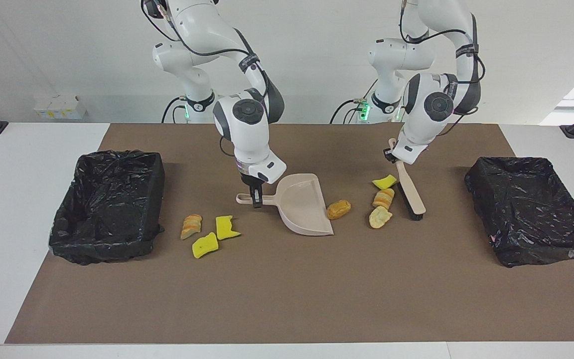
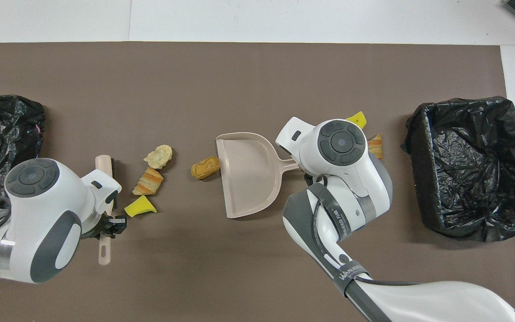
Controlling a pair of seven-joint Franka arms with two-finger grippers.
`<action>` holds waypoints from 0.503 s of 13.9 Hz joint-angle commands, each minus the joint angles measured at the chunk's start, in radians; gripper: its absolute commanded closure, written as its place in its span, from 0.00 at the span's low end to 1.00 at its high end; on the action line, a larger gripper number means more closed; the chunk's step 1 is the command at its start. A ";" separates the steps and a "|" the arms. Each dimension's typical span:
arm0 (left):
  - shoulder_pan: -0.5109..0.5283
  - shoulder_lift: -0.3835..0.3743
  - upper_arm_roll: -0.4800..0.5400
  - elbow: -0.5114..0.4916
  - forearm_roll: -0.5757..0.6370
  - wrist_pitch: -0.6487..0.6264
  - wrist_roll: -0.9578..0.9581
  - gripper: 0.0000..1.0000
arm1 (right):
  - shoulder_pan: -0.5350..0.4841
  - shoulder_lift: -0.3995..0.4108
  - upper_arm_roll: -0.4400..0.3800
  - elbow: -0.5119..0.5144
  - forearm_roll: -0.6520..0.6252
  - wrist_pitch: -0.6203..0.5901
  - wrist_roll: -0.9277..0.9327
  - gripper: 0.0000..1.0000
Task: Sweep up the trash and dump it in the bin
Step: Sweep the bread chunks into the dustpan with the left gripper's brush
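Right gripper (image 1: 255, 199) gripping dustpan (image 1: 303, 203), trash (image 1: 339, 209) at its lip

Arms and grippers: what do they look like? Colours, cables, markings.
Both arms are glossy white with dark grey joint caps and bands; black cables are strapped along the links, and a band bears white lettering. Green lights glow at the bases. The left gripper and right gripper have black fingers.

Beige dustpan (image 1: 303, 204) and brush (image 1: 409, 191), yellow and tan trash (image 1: 381, 198), black-lined bins (image 1: 109, 205), brown mat (image 1: 287, 279).
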 commanded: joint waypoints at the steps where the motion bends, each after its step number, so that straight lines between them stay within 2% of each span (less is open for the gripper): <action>1: -0.072 0.058 0.000 0.028 -0.038 0.046 -0.008 1.00 | 0.004 -0.002 0.007 -0.020 -0.012 0.020 0.015 1.00; 7: -0.281 0.063 0.000 0.058 -0.165 0.067 0.035 1.00 | 0.030 0.007 0.007 -0.018 -0.013 0.025 0.141 1.00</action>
